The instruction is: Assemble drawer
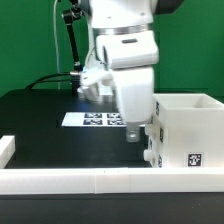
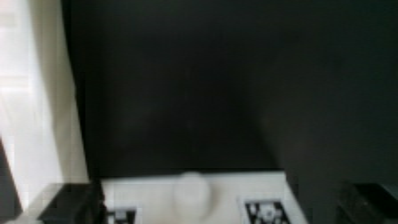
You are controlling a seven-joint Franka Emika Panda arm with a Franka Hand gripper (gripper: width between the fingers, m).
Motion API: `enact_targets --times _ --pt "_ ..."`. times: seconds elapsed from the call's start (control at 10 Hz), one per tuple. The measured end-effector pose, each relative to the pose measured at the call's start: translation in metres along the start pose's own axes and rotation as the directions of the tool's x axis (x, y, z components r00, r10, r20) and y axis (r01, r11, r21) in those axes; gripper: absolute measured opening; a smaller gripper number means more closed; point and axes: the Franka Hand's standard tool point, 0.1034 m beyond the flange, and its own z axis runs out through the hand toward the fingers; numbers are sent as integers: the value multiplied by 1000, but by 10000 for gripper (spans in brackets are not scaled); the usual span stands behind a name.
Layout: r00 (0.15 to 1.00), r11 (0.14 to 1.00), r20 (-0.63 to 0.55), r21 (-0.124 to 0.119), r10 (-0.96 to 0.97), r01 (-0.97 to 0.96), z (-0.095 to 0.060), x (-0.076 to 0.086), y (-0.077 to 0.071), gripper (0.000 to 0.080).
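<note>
— Housing (image 1: 185, 135) first: where does it sit, and how does it lie?

— It stands at the table's (image 1: 40, 120) front edge on the exterior view's right, against the long white border wall (image 1: 70, 181). Its open side faces up. The frame crops its far end, so I cannot tell its long axis. One square tag (image 1: 194, 158) faces the camera.

— And the gripper (image 1: 134, 132)?

— It hangs just beside the housing's near wall, toward the middle of the table. The arm's white body partly covers the fingers; they are spread, but I cannot tell whether they touch the wall.

— Does the wrist view help?

— Hardly. It is blurred: dark table, a white tagged surface (image 2: 196, 198) low down, two dark fingertips (image 2: 68, 205) at the corners.

— Anything else?

— The marker board (image 1: 95, 118) lies behind the arm, partly hidden.
</note>
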Motion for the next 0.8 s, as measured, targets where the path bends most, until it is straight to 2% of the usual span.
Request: enact_targets --times 0.1,0.2,0.3,0.4,0.5,0.8 --pt "1000 1000 5 -30 3 -3 -2 -11 -1 649" --pt "1000 998 11 -56 12 -12 -6 -18 -8 649" --pt "1000 995 18 -96 20 -18 -12 -21 -16 649" --pt "999 992 28 -125 21 -18 -17 -22 -28 649" --pt "999 994 26 -109 20 -17 -14 -21 -29 649" --pt "1000 994 22 -107 21 -19 -11 -21 -27 649"
